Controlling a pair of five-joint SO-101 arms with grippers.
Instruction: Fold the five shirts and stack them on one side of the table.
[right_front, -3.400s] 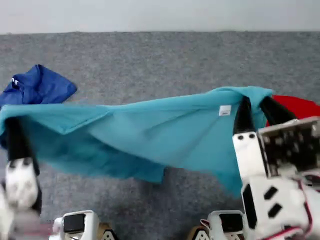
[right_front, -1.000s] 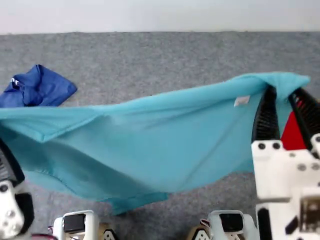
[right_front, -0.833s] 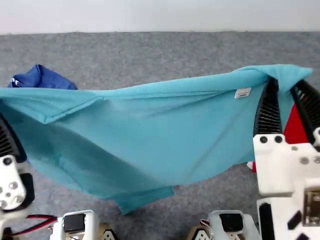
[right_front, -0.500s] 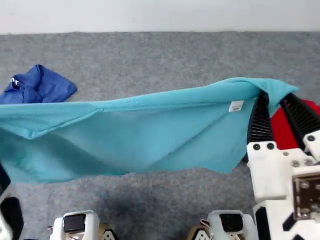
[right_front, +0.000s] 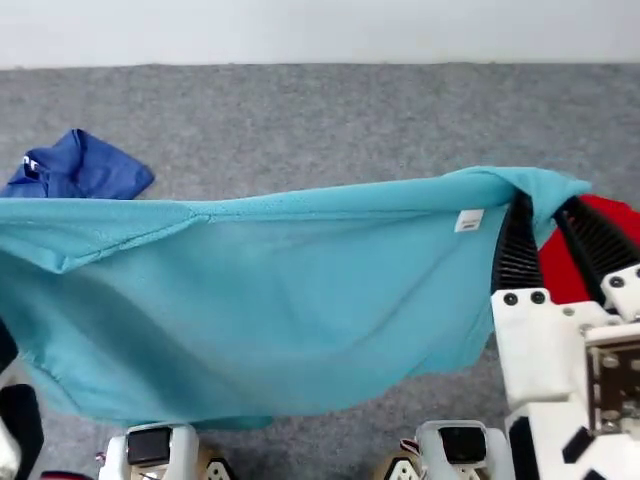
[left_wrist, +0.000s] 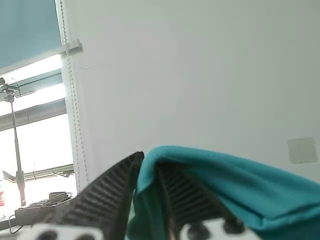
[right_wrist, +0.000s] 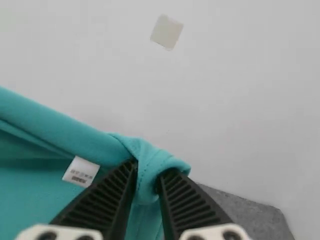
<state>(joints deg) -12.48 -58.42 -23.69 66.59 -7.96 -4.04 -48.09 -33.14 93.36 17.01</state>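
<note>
Tension matters: left gripper (left_wrist: 148, 162) and right gripper (right_wrist: 148, 170) each clamp the upper edge of the teal shirt (right_front: 280, 300) spanning mid-frame. Lowering both evenly should land it flat.

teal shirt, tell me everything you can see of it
The teal shirt is thin, smooth fabric, spread wide and hanging like a curtain over the grey table. The left gripper pinches one end of its taut top edge, the right gripper the other, beside a small white tag. Its lower edge sags loose.
</note>
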